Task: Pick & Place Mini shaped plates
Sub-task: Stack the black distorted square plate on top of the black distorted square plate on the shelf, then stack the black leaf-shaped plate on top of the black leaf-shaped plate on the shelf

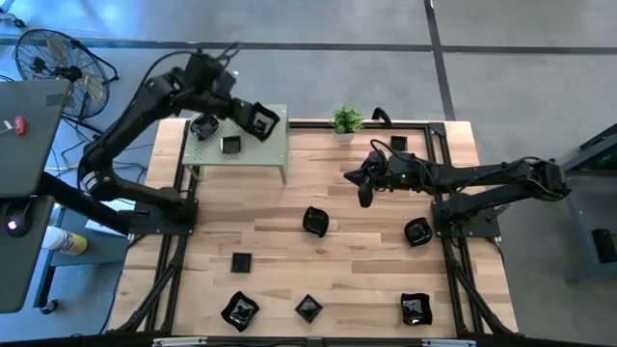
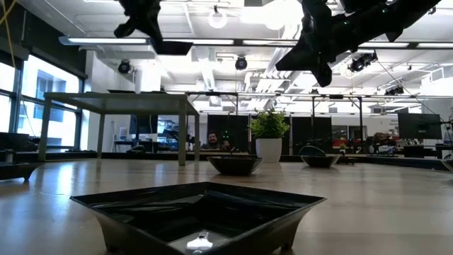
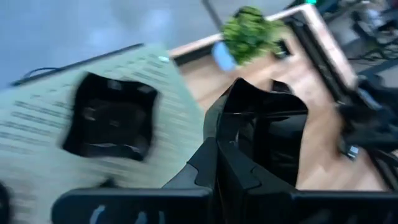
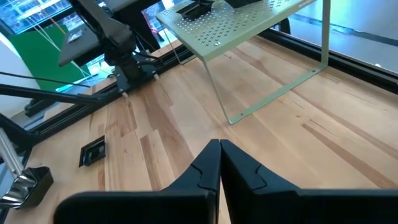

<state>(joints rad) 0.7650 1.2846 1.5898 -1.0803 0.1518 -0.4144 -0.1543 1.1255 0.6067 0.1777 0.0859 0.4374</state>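
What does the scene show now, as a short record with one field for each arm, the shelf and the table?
left gripper: over the green shelf's edge, shut on a held plate
right gripper: above the table's middle, shut, empty
green shelf: carries two shelf plates
table: at least six table plates, lying apart
potted plant: at the far edge

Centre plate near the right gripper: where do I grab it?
Pinch the rim of the centre plate on the side facing the right gripper, from straight above: it sits upright with flared walls, so one finger can probably drop inside.
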